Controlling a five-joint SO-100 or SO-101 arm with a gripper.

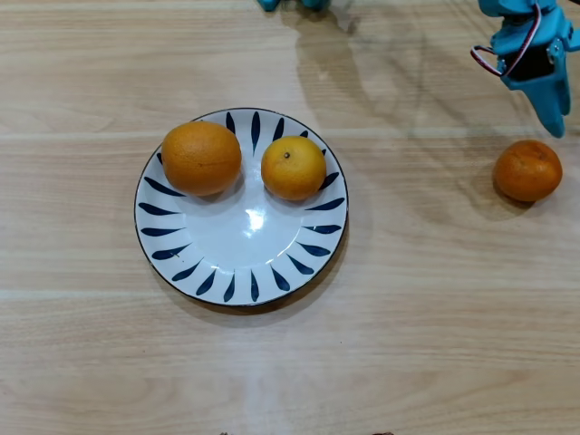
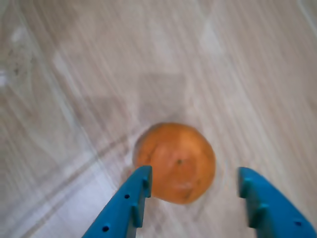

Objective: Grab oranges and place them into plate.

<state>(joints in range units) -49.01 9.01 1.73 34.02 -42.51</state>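
Observation:
Two oranges lie on the white plate (image 1: pixel 240 263) with dark blue petal strokes: a larger one (image 1: pixel 201 158) at its upper left and a smaller one (image 1: pixel 294 168) at its upper right. A third orange (image 1: pixel 527 170) (image 2: pixel 176 162) rests on the wooden table at the right. My blue gripper (image 1: pixel 555 122) (image 2: pixel 194 183) hangs just above and behind it, open. In the wrist view the two blue fingers (image 2: pixel 130 201) stand on either side of the fruit, not touching it.
Light wooden tabletop (image 1: pixel 417 317) all around. Blue arm base parts (image 1: pixel 290 4) show at the top edge of the overhead view.

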